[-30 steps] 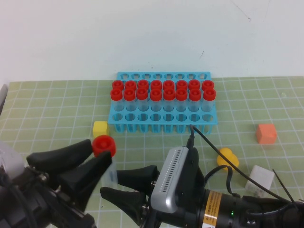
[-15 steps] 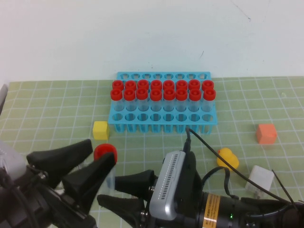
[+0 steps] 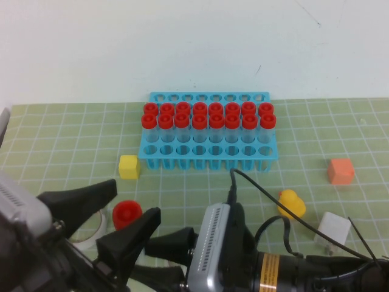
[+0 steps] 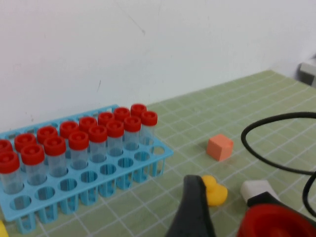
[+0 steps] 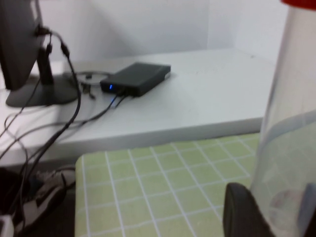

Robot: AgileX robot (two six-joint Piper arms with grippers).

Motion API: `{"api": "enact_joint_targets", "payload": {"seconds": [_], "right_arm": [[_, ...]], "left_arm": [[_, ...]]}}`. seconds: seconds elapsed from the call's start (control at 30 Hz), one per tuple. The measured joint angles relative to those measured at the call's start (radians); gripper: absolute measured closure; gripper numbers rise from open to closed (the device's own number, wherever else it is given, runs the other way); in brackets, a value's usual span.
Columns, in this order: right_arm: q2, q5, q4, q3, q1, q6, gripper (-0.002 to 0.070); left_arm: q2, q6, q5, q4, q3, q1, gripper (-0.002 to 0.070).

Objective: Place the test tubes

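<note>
Left hand (image 3: 136, 198), near left, is released, its fingers spread either side of the red-capped clear plastic test tube (image 3: 127, 214). Right hand (image 3: 149, 255), near centre, grasps that tube's body. The blue plastic rack (image 3: 206, 159) stands far centre on the green gridded bench (image 3: 61, 140).

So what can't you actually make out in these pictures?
- High view: the loose tube shows only its red cap between the left hand's spread fingers at lower left; the nearer finger covers its body.
- Right wrist view: the tube's clear wall runs off the edge, so whether the right hand, bottom middle in the high view, grips it is unclear.
- Left wrist view: the cap is cut by the corner.
</note>
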Motion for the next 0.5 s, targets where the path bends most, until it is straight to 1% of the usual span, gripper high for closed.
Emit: {"api": "enact_joint_targets", "payload": {"seconds": [0.2, 0.27, 0.37, 0.4, 0.5], "right_arm": [[0.000, 0.018, -0.025, 0.000, 0.000, 0.000, 0.0441], [0.000, 0.018, -0.025, 0.000, 0.000, 0.000, 0.0446], [0.000, 0.018, -0.025, -0.001, 0.000, 0.000, 0.0446], [0.000, 0.018, -0.025, -0.001, 0.000, 0.002, 0.0446], [0.000, 0.018, -0.025, -0.001, 0.000, 0.009, 0.0446]], "left_arm": [[0.031, 0.000, 0.011, 0.000, 0.000, 0.000, 0.0233], [0.031, 0.000, 0.017, 0.000, 0.000, 0.000, 0.0281], [0.031, 0.002, 0.017, 0.000, 0.000, 0.000, 0.0408], [0.031, 0.006, 0.017, 0.000, 0.000, 0.000, 0.0419], [0.031, 0.008, 0.017, 0.000, 0.000, 0.000, 0.0417]]}}
